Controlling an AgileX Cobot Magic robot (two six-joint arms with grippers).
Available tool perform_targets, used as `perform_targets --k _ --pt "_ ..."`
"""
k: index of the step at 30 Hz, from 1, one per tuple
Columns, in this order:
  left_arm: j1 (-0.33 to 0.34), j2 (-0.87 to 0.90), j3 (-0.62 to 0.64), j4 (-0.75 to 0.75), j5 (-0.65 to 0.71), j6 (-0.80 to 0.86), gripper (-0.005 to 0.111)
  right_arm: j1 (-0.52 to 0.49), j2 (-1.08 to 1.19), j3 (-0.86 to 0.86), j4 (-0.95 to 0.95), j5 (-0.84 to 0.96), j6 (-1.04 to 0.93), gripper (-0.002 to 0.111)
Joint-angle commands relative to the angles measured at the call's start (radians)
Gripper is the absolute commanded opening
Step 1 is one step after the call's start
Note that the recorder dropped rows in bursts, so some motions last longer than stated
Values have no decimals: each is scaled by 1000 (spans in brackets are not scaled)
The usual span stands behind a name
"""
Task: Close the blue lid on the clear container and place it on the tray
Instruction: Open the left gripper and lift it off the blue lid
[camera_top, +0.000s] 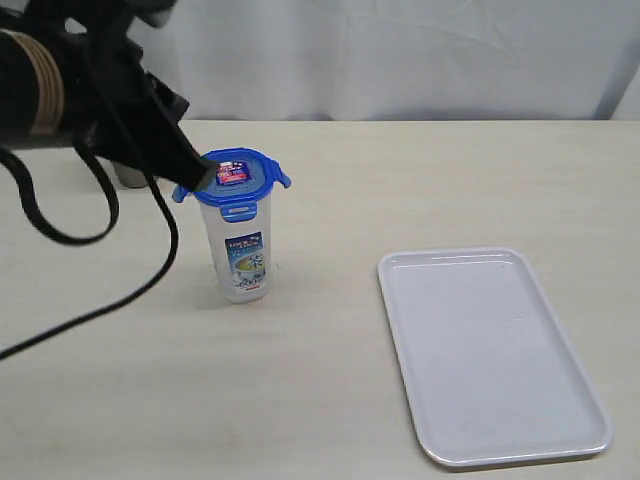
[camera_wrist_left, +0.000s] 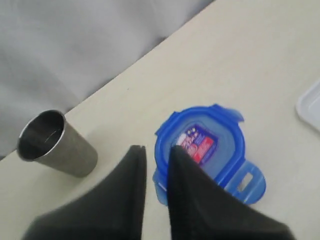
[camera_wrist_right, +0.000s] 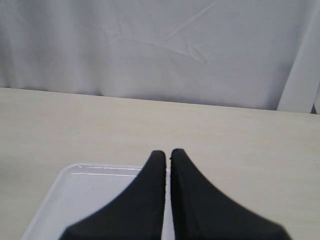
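Observation:
The clear container (camera_top: 243, 255) stands upright on the table, left of centre, with the blue lid (camera_top: 237, 175) sitting on its mouth. The front flap of the blue lid (camera_wrist_left: 202, 145) sticks outward. My left gripper (camera_top: 198, 178) is still above and short of the lid. In the left wrist view the left gripper (camera_wrist_left: 156, 149) is narrowly open: one finger overlaps the lid's edge, the other hangs beside it, and table shows in the gap. The white tray (camera_top: 490, 355) lies empty at the right. My right gripper (camera_wrist_right: 165, 152) is shut on nothing, short of the tray (camera_wrist_right: 90, 200); it is outside the exterior view.
A grey steel cup (camera_wrist_left: 55, 145) stands behind and left of the container, mostly hidden by my left arm in the exterior view. A black cable (camera_top: 120, 295) loops down over the table's left side. A white curtain hangs behind the table. A tray corner (camera_wrist_left: 312, 102) shows.

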Motion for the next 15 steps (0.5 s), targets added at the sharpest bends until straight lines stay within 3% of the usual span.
perform_targets --k 1,3,4,6,8,11,15 --pt "128 20 -58 -406 -125 345 0 1 -2 1 -4 -6 -3 4" --pt "210 69 -112 -721 -74 653 0 1 -2 1 -4 -6 -3 4" --pt "259 120 -158 -983 2 897 0 1 -2 1 -4 -6 -3 4" --pt "325 202 -233 -1282 149 1211 0 1 -2 1 -4 -6 -3 4" --pt "358 264 -277 -1351 185 1312 0 1 -2 1 -4 -6 -3 4" --pt "358 352 -294 -1308 125 1333 0 1 -2 1 -4 -6 -3 4" --pt "358 425 -294 -1248 148 1348 0 1 -2 1 -4 -6 -3 4"
